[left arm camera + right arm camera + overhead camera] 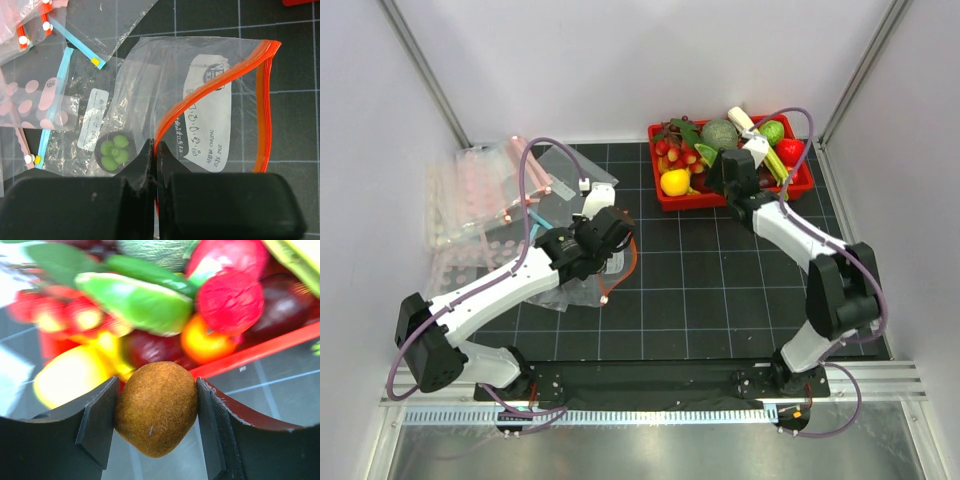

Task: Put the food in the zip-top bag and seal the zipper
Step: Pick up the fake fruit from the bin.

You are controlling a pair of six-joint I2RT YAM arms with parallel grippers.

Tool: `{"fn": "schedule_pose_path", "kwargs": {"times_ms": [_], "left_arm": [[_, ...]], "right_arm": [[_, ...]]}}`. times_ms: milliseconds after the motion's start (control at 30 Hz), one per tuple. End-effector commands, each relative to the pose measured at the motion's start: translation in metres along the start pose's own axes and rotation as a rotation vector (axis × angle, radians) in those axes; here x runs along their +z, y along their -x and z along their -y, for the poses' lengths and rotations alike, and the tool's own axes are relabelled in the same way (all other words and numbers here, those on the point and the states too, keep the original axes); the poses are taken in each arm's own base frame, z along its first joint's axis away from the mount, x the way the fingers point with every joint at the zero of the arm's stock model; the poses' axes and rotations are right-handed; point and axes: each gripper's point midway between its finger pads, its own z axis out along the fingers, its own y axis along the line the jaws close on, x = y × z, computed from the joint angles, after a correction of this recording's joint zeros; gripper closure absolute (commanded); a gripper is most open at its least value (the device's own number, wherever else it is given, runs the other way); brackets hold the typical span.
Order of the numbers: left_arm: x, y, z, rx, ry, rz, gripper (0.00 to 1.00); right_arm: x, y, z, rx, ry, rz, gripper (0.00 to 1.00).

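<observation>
While the left tool [155, 150] is pinched together on the bag [215, 75] at its mouth, the right tool [156, 407] is clamped on a brown piece [157, 427], one finger pressed against each side of it. That fuzzy, rounded piece is at the near rim of the red basket [730, 204], at the back of the right half of the desk [720, 290]; whether it hangs free of the basket cannot be told. Behind it in the basket lie more food: a yellow fruit [675, 182], a green wedge [135, 302], a bumpy red ball [230, 300] and dark grapes [280, 305]. On the left half of the desk lies the bag, clear and crumpled, with a white label [207, 120] showing through it. Its orange zipper [263, 110] curves in a loop from the left tool's fingertips, so the mouth gapes. Just beside it to the left lies a blue-strip bag [55, 100], and a round green piece [114, 152] shows under clear plastic near the fingers. More clear bags [470, 195] with pink dots are heaped at the desk's left edge.
</observation>
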Motion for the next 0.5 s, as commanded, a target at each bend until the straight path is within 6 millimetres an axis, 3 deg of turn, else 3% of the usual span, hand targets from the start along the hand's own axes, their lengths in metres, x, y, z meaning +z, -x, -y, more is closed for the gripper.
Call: {"fn": "schedule_pose_path", "kwargs": {"times_ms": [0, 33, 67, 167, 200, 333, 467], "left_arm": [[-0.002, 0.01, 0.001, -0.021, -0.008, 0.032, 1.0], [-0.002, 0.01, 0.001, -0.023, -0.008, 0.032, 1.0], [-0.002, 0.01, 0.001, -0.026, -0.011, 0.032, 1.0], [-0.004, 0.01, 0.001, -0.035, -0.018, 0.033, 1.0], [-0.004, 0.01, 0.002, -0.035, -0.021, 0.033, 0.99], [-0.005, 0.01, 0.004, -0.038, -0.037, 0.03, 0.99], [-0.005, 0.009, 0.007, -0.04, -0.051, 0.025, 0.99]], "right_arm": [[-0.042, 0.016, -0.038, 0.119, 0.187, 0.037, 0.57], [-0.06, 0.021, -0.048, 0.136, 0.248, 0.037, 0.59], [-0.069, 0.011, -0.049, 0.147, 0.272, 0.013, 0.59], [-0.116, -0.007, -0.077, 0.158, 0.424, -0.008, 0.59], [-0.136, -0.015, -0.096, 0.147, 0.496, -0.008, 0.59], [-0.19, -0.033, -0.129, 0.143, 0.705, -0.004, 0.59], [-0.218, -0.056, -0.148, 0.097, 0.839, 0.0, 0.59]]}}
